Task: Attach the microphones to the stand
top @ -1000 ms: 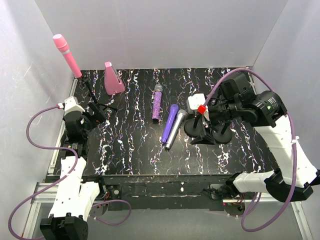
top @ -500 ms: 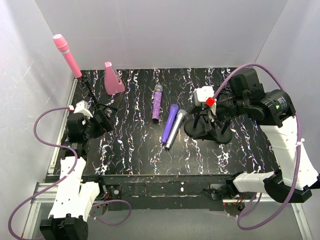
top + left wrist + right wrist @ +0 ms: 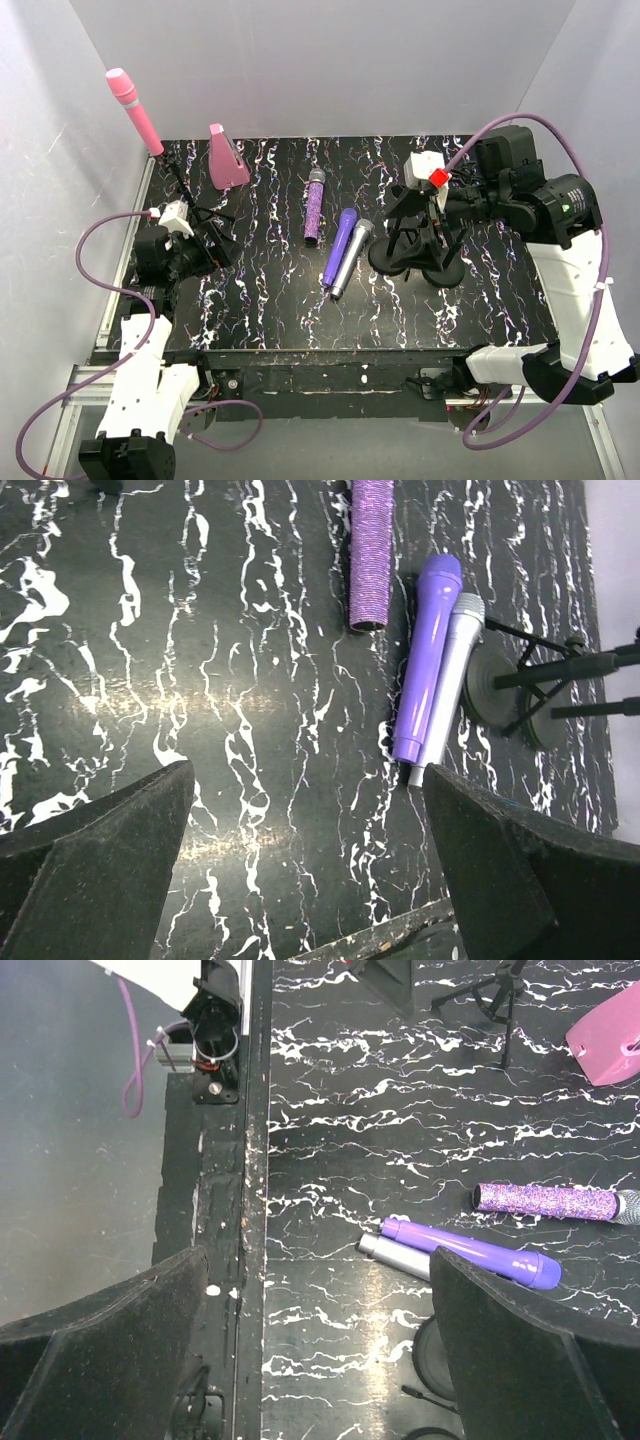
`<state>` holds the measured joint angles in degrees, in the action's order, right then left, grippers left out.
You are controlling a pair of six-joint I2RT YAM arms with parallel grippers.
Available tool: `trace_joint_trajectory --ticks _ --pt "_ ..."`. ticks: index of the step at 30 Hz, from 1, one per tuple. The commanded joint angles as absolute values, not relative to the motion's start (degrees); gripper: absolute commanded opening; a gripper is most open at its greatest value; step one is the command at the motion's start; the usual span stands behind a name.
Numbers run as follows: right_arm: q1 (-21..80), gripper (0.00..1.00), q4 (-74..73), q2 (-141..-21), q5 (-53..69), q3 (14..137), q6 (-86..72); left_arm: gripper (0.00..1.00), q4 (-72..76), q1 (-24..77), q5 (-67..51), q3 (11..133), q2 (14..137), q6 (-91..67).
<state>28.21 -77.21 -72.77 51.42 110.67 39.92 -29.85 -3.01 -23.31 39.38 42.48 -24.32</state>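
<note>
A plain pink microphone point(image 3: 133, 110) sits tilted in the clip of a thin tripod stand point(image 3: 183, 190) at the far left. Three microphones lie mid-table: glittery purple point(image 3: 314, 205) point(image 3: 371, 555) point(image 3: 545, 1201), plain purple point(image 3: 339, 246) point(image 3: 427, 660) point(image 3: 470, 1253) and, touching it, silver-grey point(image 3: 352, 258) point(image 3: 445, 705) point(image 3: 395, 1257). Two round-based stands point(image 3: 400, 260) point(image 3: 490, 685) stand just right of them. My left gripper point(image 3: 210, 250) point(image 3: 310, 850) hangs open over bare table at the left. My right gripper point(image 3: 425, 225) point(image 3: 320, 1350) hangs open above the round-based stands, holding nothing.
A pink wedge-shaped block point(image 3: 225, 158) point(image 3: 608, 1020) stands at the back left beside the tripod. The table's near edge point(image 3: 240, 1260) runs under my right gripper's view. Grey walls close the table in on the left, back and right.
My right gripper has lifted and moved slightly to the right, still above the round-based stands. My left wrist has shifted a little to the right. The microphones have not moved.
</note>
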Motion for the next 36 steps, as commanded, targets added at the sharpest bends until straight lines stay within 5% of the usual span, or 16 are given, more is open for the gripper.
trace_joint_trajectory --ticks 1,12,23,36 --pt "26.28 0.98 -77.79 -73.39 55.46 113.03 36.13 0.98 -27.78 -2.2 -27.86 39.2 41.92 -23.82" --pt "21.98 0.96 -68.74 -74.62 55.81 113.64 22.34 0.98 -25.49 -1.76 -32.16 38.41 42.8 -24.35" --pt "21.01 0.93 -59.59 -75.85 40.35 113.47 8.44 0.98 -24.0 -0.88 -35.6 38.06 43.15 -24.87" --pt "21.01 0.97 -70.39 -74.53 41.67 113.29 26.18 0.98 -23.03 8.42 -36.12 37.79 44.65 -25.49"
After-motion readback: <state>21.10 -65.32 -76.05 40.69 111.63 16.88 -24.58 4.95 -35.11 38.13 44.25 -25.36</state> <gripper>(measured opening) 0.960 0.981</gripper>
